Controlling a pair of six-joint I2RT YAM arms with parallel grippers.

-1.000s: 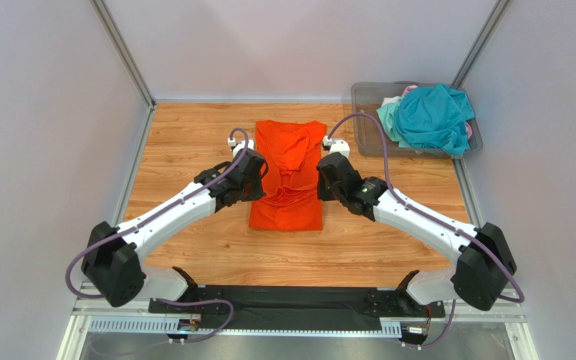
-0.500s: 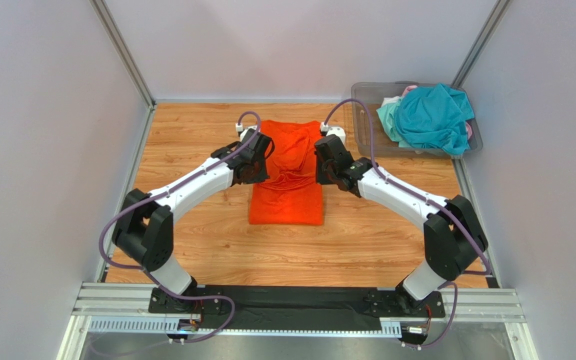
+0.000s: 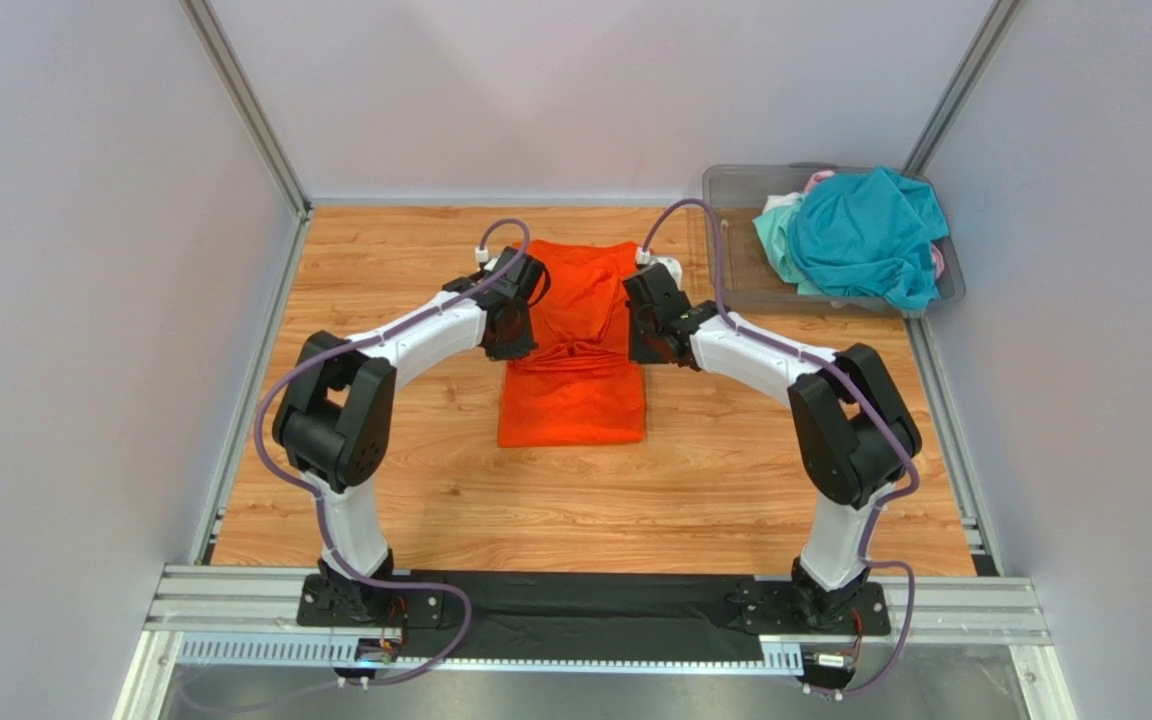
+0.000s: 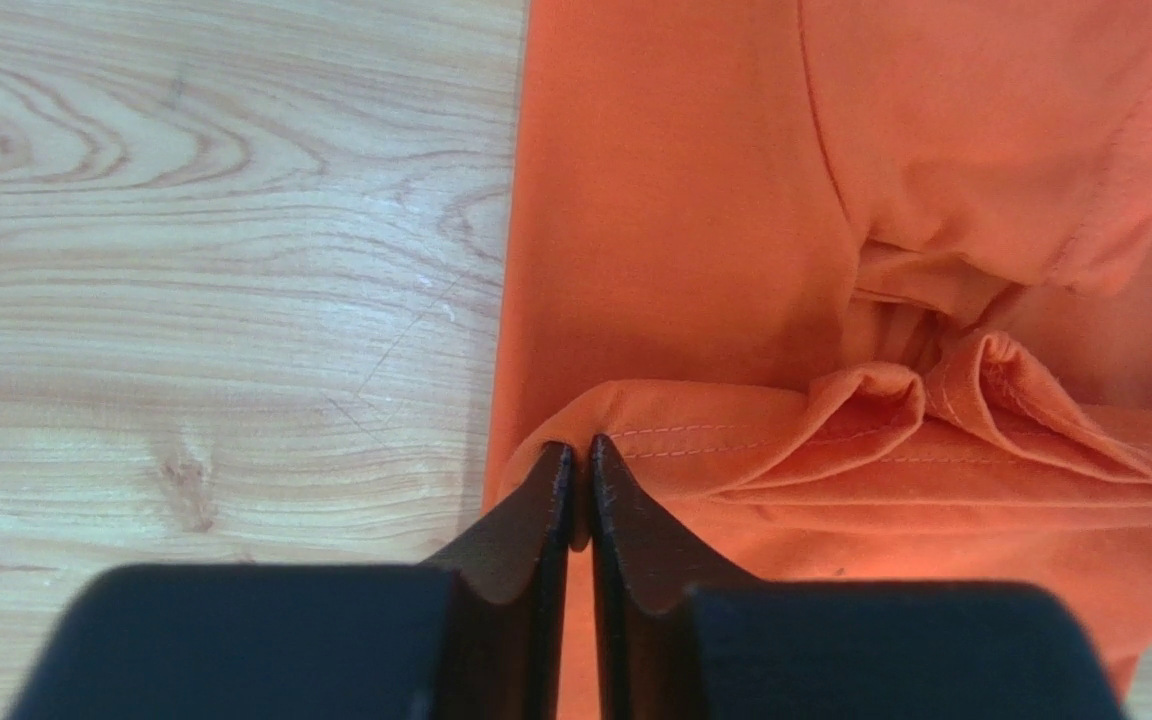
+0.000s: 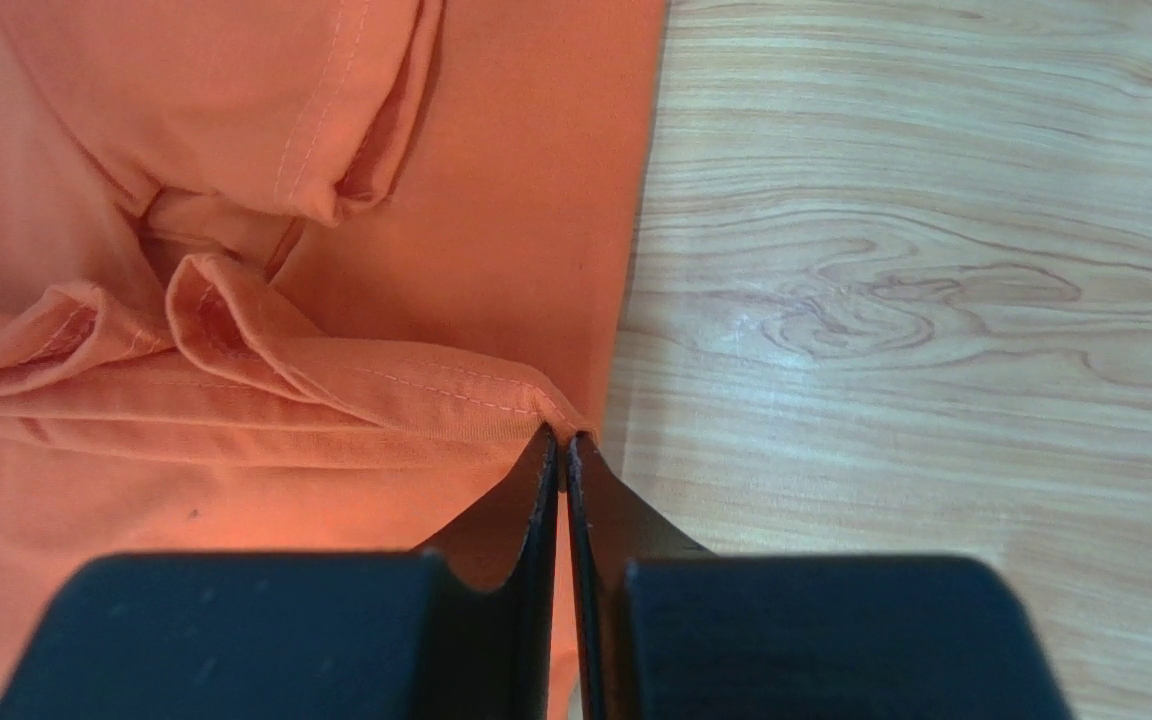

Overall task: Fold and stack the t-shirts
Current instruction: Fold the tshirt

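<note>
The bright orange t-shirt (image 3: 573, 402) lies on the wooden table (image 3: 387, 480), its near hem lifted and doubled back over its middle in bunched folds (image 4: 898, 405). My left gripper (image 3: 525, 330) is shut on the hem's left corner (image 4: 576, 450), with a sliver of orange cloth between the tips. On the other side, my right gripper (image 3: 638, 333) is shut on the right corner (image 5: 560, 438). The shirt's near part lies flat in front of the folds. A teal t-shirt (image 3: 868, 233), a pale mint one (image 3: 778, 233) and a pink one (image 3: 820, 179) are heaped at the back right.
A clear grey plastic bin (image 3: 732, 203) at the back right corner holds the heaped shirts. Grey walls and metal posts (image 3: 244, 105) enclose the table on three sides. Bare wood (image 4: 207, 255) shows left and right of the orange shirt.
Both arms have stretched toward the far end, carrying the pinched hem corners farther over the orange shirt. The left jaws have eased very slightly.
</note>
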